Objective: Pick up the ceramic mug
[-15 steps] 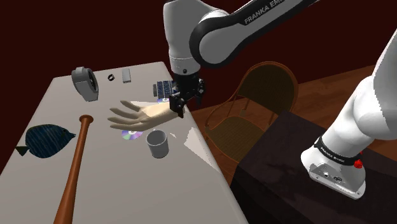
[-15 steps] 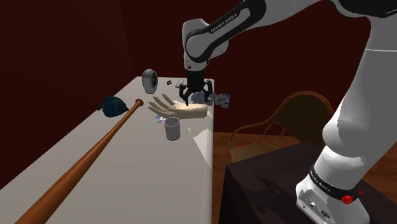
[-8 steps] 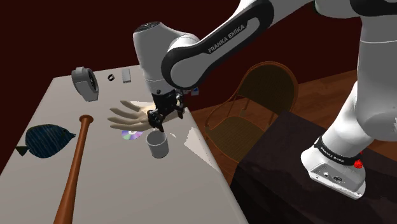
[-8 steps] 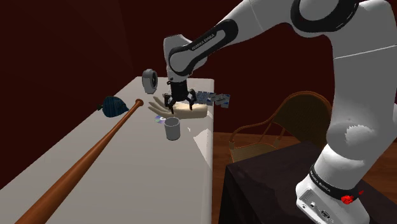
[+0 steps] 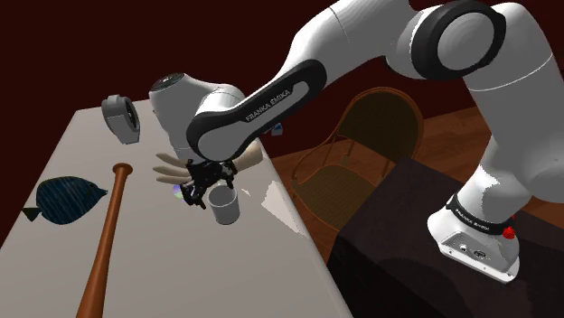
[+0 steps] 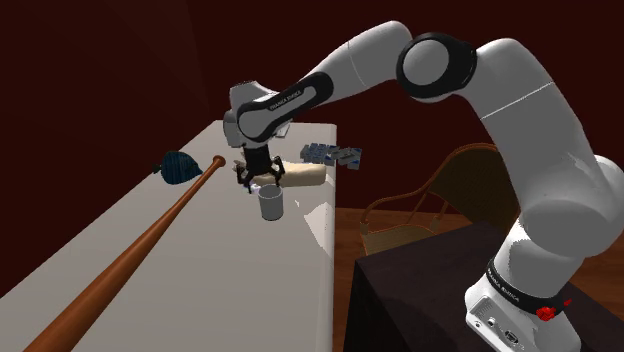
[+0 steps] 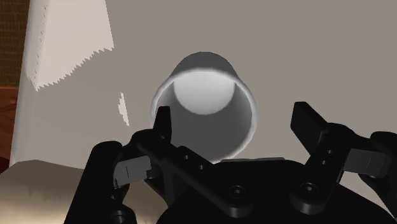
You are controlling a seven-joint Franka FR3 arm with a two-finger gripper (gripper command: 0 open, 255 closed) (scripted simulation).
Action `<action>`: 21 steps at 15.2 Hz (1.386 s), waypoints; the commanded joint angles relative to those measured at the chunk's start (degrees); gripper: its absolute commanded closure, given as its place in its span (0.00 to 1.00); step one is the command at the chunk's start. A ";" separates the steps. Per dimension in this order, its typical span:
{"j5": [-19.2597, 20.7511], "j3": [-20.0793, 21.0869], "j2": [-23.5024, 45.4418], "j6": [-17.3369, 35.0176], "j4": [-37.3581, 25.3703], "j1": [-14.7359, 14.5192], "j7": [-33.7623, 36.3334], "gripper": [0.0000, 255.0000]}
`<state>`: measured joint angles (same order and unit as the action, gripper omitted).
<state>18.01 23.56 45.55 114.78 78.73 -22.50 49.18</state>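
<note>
Approach step: hovering over grey mug (image 7: 202, 95) with gripper (image 7: 235, 121) wide open, empty. Next: lower to straddle rim wall, then close.

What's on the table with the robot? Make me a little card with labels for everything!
table: pale top, everything lies on it
mug: grey, upright, near the table edge on the chair's side
gripper: black, open, close over the mug, not holding it
bat: long and brown, lying along the table
fish: dark blue, flat beside the bat
model hand: tan, lying just behind the mug
chair: brown, beside the table
</note>
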 commanded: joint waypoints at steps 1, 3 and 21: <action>0.81 -0.87 5.38 -2.43 -7.66 -2.53 0.20 0.00; 1.02 -1.10 6.20 -1.49 -7.53 -2.64 0.29 0.00; 1.65 -1.70 8.69 0.98 -7.53 -2.97 0.54 1.00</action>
<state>19.65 21.87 54.22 115.77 71.21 -25.48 49.74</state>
